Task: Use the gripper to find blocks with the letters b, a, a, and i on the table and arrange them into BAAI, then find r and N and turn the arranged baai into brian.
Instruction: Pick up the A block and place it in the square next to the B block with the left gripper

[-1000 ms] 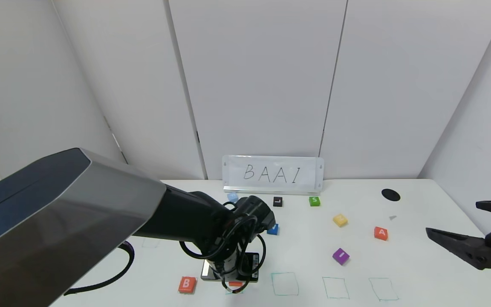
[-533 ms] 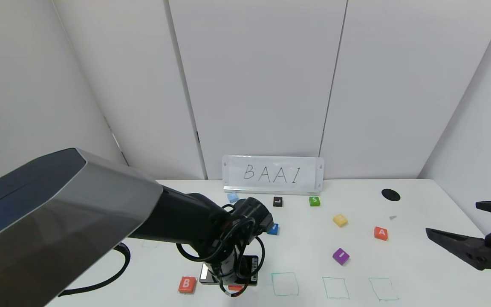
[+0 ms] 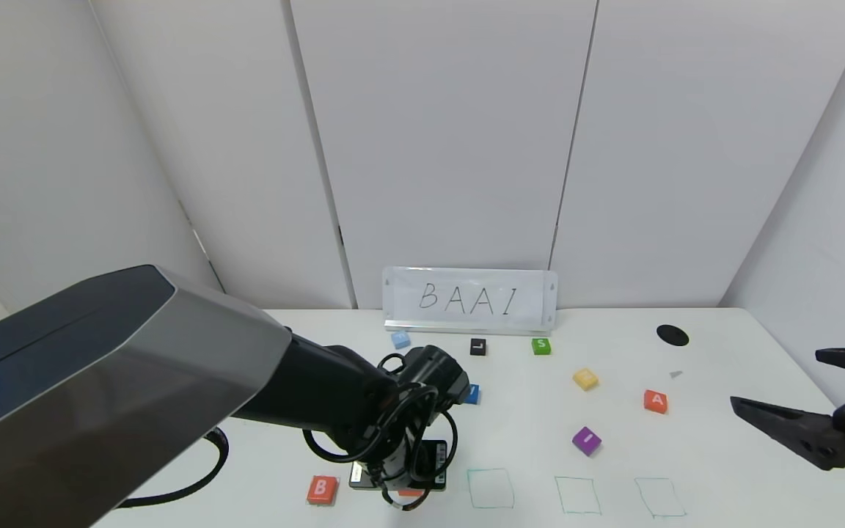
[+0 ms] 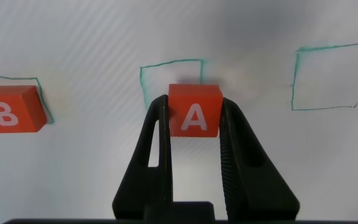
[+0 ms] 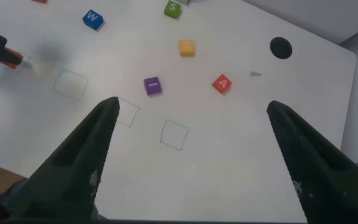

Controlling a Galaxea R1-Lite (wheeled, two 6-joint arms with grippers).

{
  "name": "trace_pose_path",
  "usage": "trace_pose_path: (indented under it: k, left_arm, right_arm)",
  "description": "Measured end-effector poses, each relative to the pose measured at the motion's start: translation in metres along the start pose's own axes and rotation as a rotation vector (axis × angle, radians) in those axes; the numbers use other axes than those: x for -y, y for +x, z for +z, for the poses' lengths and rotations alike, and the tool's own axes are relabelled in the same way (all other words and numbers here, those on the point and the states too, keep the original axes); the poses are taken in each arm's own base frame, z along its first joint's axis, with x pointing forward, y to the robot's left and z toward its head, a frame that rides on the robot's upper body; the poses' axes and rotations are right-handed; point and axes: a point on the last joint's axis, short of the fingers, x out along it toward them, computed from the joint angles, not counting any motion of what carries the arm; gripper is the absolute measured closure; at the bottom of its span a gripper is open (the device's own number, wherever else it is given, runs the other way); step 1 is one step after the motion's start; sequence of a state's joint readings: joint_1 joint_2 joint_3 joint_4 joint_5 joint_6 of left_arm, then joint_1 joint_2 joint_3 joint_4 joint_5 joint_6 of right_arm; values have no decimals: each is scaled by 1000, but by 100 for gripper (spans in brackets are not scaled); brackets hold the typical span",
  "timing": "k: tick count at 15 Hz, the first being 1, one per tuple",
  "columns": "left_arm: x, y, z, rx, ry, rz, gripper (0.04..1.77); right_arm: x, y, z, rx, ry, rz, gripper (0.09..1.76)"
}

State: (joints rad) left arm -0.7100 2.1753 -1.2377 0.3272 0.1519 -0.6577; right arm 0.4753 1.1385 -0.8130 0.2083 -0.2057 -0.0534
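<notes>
Since a second ago the left arm has lowered slightly, its left hand [image 3: 402,490] still low over the large white tabletop [image 3: 716,455] beside the orange-red cube marked B [image 3: 322,489]; right of that cube run three bare teal hand-drawn squares [image 3: 491,488], beyond them the purple cube marked I [image 3: 586,441] and a second orange-red cube marked A [image 3: 655,400]. From the left wrist, the left hand [image 4: 194,118] pinches an orange-red cube marked A [image 4: 194,110] over a teal square, the B cube [image 4: 11,109] near. From the right wrist, the right hand [image 5: 194,112] hangs spread wide above the tabletop, well apart from the B cube.
</notes>
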Motion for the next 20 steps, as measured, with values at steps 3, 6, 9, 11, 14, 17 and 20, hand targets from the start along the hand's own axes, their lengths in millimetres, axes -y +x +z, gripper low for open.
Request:
trace_pose_path:
  k: [3,6,9,11,14,17,20]
  left_arm:
    - [-3,3,-4,-13,2,11,131]
    - [-5,7,-7,-22,4,21,131]
    - [-6,10,-7,-28,2,26,131]
    - [-7,11,-7,-29,1,29,131]
    - [-7,12,-5,-27,-2,28,131]
    - [-8,14,-2,-25,-11,31,131]
    - [-9,16,-2,-28,-13,34,131]
  right_arm:
    - [0,0,0,-3,0,0,14]
    - [-1,1,-1,-4,-2,4,14]
    - [-1,1,-1,-7,-4,5,14]
    - [-1,1,-2,-8,-5,5,14]
    - [-2,1,-2,-8,-7,-1,14]
    - [-3,1,-2,-8,-10,2,14]
    - [-3,1,-2,-9,-11,4,14]
